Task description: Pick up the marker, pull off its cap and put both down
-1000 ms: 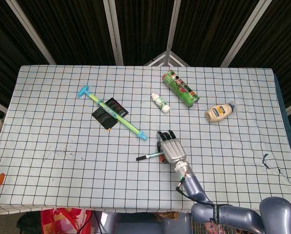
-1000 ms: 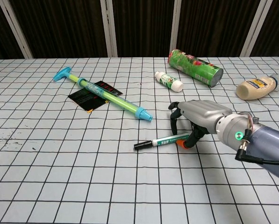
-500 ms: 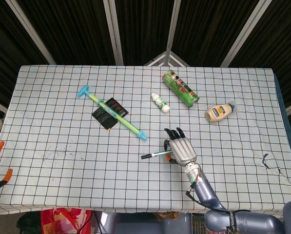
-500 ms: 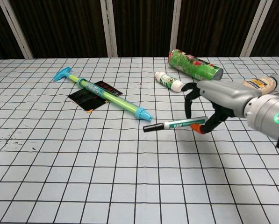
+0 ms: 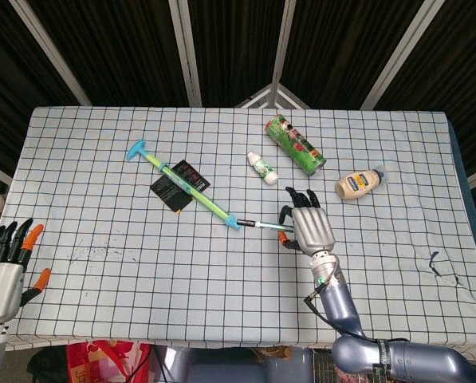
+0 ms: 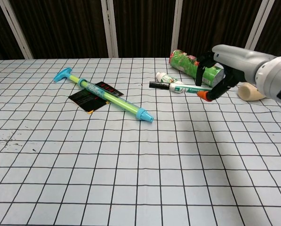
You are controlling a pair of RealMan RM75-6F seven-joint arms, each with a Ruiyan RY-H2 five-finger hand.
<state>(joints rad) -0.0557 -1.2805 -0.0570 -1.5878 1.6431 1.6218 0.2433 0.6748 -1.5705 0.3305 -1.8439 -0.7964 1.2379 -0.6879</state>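
My right hand (image 5: 308,229) (image 6: 226,62) holds the marker (image 5: 261,226) (image 6: 181,88) by its rear end, up off the checked tablecloth (image 5: 142,263). The marker lies roughly level, its black cap (image 6: 156,85) on and pointing toward my left. In the chest view it hangs in front of the white bottle and the green can. My left hand (image 5: 6,267) shows only in the head view, at the table's near left corner, with its orange-tipped fingers apart and nothing in it.
A long blue-green toy syringe (image 5: 191,190) (image 6: 107,96) lies across a black card (image 5: 172,191) (image 6: 87,100). Further back are a small white bottle (image 5: 262,168), a green can (image 5: 295,144) (image 6: 189,60) lying on its side, and a mayonnaise bottle (image 5: 359,184) (image 6: 251,92).
The right hand has raised the marker off the cloth and carried it up and away from me. The left hand has risen into the head view at the lower left.
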